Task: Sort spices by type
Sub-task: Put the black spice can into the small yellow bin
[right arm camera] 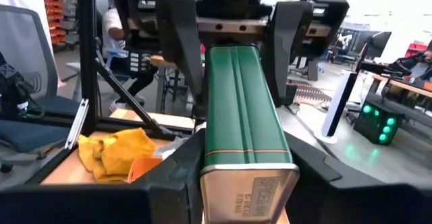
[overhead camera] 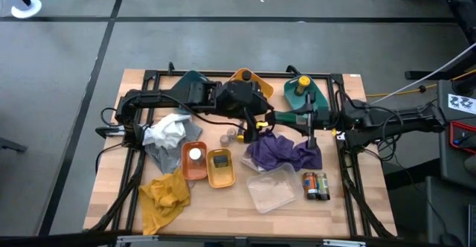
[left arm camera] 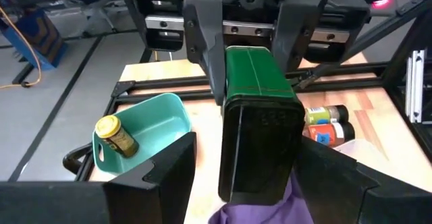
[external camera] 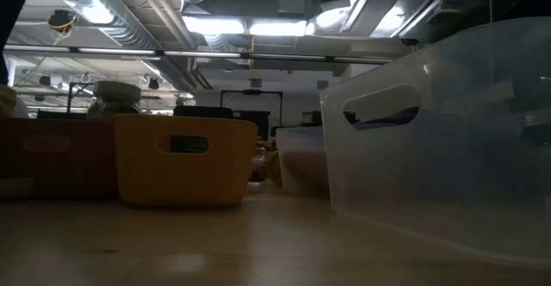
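With one green tin (left arm camera: 260, 123) between them, left tool (left arm camera: 236, 177) and right tool (right arm camera: 246, 166) look mid-handoff. The right still clamps it, the left not yet closed, probably so it can't drop over the purple cloth (overhead camera: 279, 152) before reaching a tray.

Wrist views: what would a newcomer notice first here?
A green tin fills both wrist views, raised over the table's middle between the left hand and the right hand, which clamps it. A yellow-lidded jar sits in a teal tray at the table's back edge.
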